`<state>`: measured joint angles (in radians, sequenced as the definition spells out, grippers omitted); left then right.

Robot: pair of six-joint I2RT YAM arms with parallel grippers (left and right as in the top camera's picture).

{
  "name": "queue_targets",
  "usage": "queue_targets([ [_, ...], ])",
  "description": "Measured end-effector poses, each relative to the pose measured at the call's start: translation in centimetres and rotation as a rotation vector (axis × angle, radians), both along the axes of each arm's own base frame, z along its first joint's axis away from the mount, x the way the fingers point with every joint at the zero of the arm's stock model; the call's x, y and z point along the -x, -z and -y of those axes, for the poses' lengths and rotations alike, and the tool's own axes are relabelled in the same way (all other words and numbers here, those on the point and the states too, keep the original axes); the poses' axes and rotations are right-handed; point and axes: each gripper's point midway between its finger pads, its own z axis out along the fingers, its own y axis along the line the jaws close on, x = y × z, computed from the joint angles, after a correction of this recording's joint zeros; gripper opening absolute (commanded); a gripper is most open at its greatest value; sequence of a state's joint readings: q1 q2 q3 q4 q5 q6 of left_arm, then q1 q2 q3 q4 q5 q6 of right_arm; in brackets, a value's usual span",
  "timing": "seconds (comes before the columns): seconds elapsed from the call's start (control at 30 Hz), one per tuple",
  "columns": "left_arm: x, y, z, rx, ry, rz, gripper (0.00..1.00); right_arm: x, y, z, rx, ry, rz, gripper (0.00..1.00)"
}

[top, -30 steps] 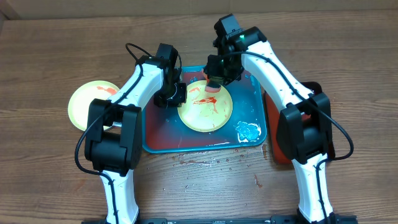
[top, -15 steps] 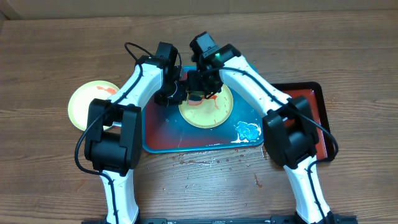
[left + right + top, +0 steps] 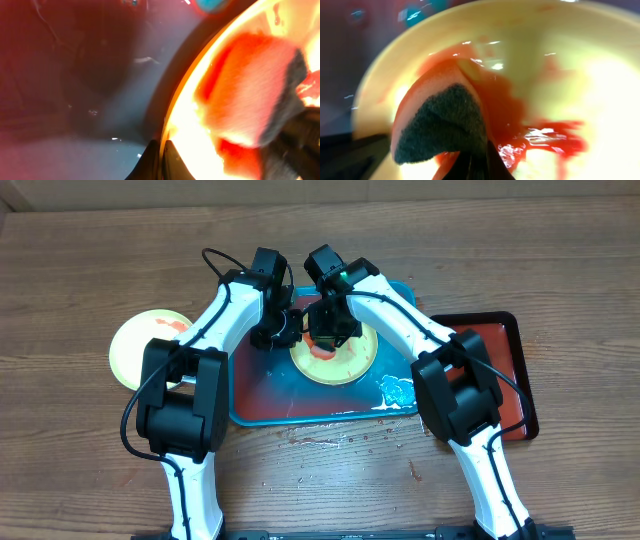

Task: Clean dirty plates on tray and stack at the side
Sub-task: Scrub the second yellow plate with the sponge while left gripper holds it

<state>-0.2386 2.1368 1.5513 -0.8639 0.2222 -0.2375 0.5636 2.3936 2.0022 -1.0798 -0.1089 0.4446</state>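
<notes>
Yellow-green plate [image 3: 342, 368]: red-smeared, on teal tray [image 3: 262, 405], centre-right
Left gripper [image 3: 288, 331]: apparently pinched on the plate's left rim; wrist view partly blurred
Right gripper [image 3: 326, 340]: clamped on sponge [image 3: 442, 120], pressed onto plate
Second plate [image 3: 133, 348]: on table, left of tray
Red tray [image 3: 506, 365]: just right of teal tray

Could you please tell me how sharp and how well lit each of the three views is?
Overhead view: sharp and evenly lit, with soft shadows on the tray. Left wrist view: blurred at the sponge, sharper at the rim and tray, the plate blown out to a yellow glow. Right wrist view: out of focus, glints on the wet sauce beside the sponge.
</notes>
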Motion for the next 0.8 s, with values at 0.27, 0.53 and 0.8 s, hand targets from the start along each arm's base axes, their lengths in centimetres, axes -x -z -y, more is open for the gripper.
queue_targets([
  [0.27,0.0,0.0,0.0,0.009,-0.002,-0.002,0.04,-2.1,-0.1,5.0,0.212,0.056,0.090,0.04],
  [0.53,0.0,0.0,0.0,0.012,-0.002,-0.003,0.04,-3.0,-0.3,7.1,0.277,0.039,0.116,0.04],
  [0.8,-0.1,0.0,-0.8,0.007,-0.020,-0.009,0.04,-2.8,-0.3,3.3,0.019,-0.087,0.065,0.04],
])
